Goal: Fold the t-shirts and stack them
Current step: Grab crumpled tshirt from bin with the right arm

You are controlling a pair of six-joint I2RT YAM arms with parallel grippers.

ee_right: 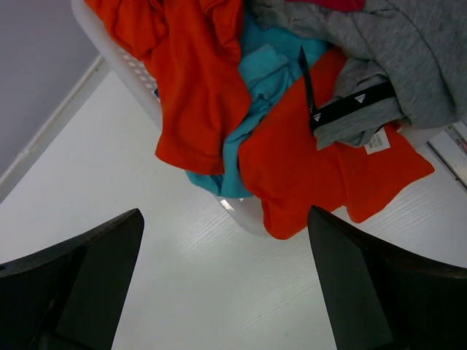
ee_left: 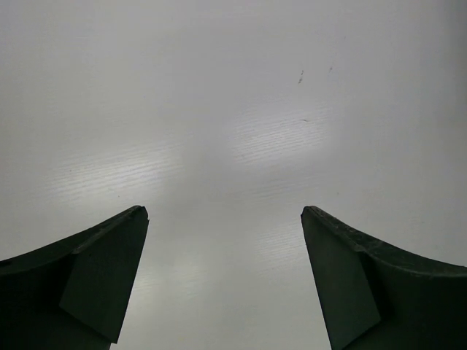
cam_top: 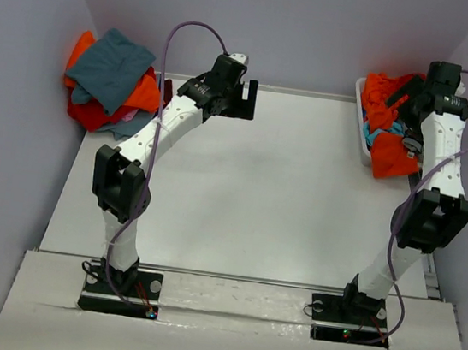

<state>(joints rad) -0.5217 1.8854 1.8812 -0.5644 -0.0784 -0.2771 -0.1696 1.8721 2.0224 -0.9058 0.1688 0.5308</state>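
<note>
A heap of t-shirts [cam_top: 108, 81] lies at the table's far left, a teal-grey one on top of orange and red ones. More t-shirts fill the white bin [cam_top: 361, 114] at the far right. In the right wrist view a bright orange shirt [ee_right: 292, 168] and a turquoise shirt [ee_right: 255, 73] spill over the bin's rim [ee_right: 120, 62], with a grey shirt [ee_right: 408, 44] behind. My right gripper [ee_right: 225, 211] hangs open above the bin [cam_top: 395, 100], holding nothing. My left gripper [cam_top: 242, 100] is open over bare table [ee_left: 225, 209].
Grey walls close in the table at the back and on both sides. The white table top [cam_top: 249, 194] stretches between the two heaps. A black strap with a white tag [ee_right: 350, 109] lies on the grey cloth.
</note>
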